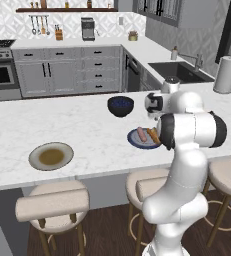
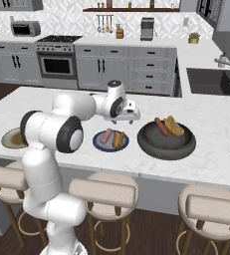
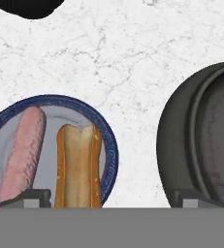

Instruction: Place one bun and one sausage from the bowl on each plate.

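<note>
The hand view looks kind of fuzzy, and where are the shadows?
Hand view: the bun and sausage on the blue plate have soft, slightly blurred edges, and they cast hardly any shadow. Right base view: flat, even light with no glare, and only a faint shadow under the bowl.

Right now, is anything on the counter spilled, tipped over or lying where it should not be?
Nothing stands out. The sausage and bun lie side by side inside the blue plate. Another sausage and bun rest in the grey bowl. The beige plate sits flat, holding no food.
</note>
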Controlling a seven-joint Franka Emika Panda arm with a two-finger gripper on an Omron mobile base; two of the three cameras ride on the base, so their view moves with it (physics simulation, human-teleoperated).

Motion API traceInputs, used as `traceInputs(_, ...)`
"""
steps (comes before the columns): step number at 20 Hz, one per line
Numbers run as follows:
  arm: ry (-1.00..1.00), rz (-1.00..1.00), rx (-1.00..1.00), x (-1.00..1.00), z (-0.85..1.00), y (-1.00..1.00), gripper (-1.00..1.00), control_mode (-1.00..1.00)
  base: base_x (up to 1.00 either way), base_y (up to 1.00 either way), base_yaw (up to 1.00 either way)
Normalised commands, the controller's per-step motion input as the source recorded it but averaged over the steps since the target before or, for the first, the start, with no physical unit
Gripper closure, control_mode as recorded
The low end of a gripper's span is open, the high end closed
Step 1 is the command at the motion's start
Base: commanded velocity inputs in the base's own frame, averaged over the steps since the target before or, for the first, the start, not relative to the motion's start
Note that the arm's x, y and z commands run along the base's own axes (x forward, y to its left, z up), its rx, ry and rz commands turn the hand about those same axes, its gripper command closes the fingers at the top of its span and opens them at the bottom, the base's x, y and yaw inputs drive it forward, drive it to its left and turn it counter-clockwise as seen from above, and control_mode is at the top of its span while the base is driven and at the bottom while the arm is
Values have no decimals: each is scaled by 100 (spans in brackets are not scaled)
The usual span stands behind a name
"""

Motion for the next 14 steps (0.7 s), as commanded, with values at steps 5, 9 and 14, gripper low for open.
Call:
traceInputs(5,0,12,0,4,13,-97,-100,-100,0,0,0)
traceInputs(9,0,6,0,22,4,-83,-100,-100,0,0,0)
traceInputs(14,0,7,0,24,0,-76,-100,-100,0,0,0)
